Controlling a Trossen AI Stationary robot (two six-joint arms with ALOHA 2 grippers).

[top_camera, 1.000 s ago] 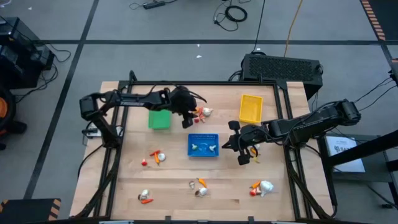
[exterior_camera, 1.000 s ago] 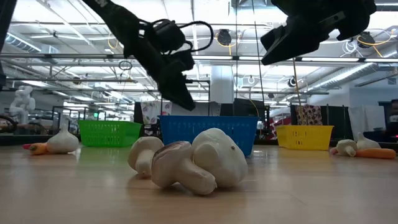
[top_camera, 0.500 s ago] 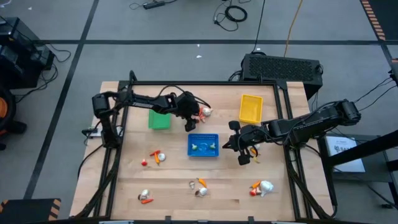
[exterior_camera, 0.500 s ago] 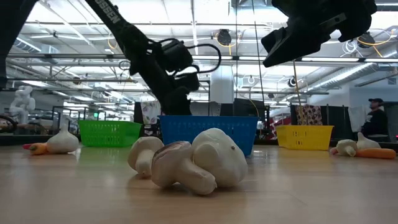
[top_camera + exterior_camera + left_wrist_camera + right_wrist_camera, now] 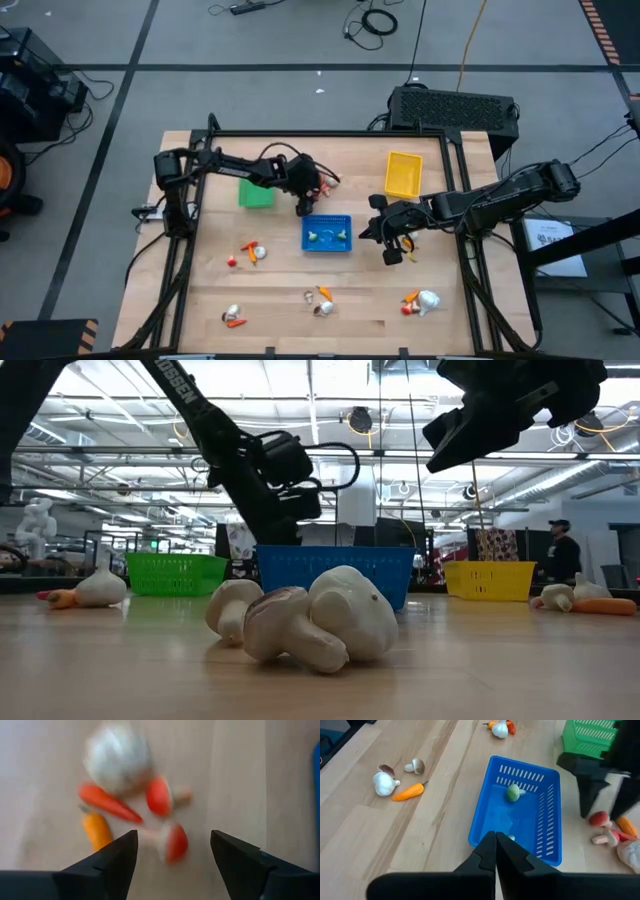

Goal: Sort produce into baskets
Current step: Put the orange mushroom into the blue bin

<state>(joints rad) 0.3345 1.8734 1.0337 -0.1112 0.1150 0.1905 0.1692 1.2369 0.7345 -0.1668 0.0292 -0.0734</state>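
My left gripper (image 5: 308,202) (image 5: 172,851) is open, low over a small heap of produce just beyond the blue basket (image 5: 327,233). A red-capped mushroom (image 5: 172,842) lies between its fingertips, untouched. Beside it lie a white garlic bulb (image 5: 117,759), a red carrot-like piece (image 5: 107,802), an orange piece (image 5: 97,831) and a second red mushroom (image 5: 160,795). The blue basket holds small green pieces (image 5: 513,793). My right gripper (image 5: 390,248) (image 5: 495,845) hangs shut above the table, right of the blue basket.
The green basket (image 5: 256,192) stands left of my left gripper, the yellow basket (image 5: 403,174) at the far right. More produce lies in clusters toward the near edge (image 5: 250,252) (image 5: 232,317) (image 5: 320,300) (image 5: 420,300). A person (image 5: 563,555) stands beyond the table.
My left gripper has come down toward the produce heap beyond the blue basket; in the low view its fingertips have sunk behind that basket's rim. My right arm has kept still.
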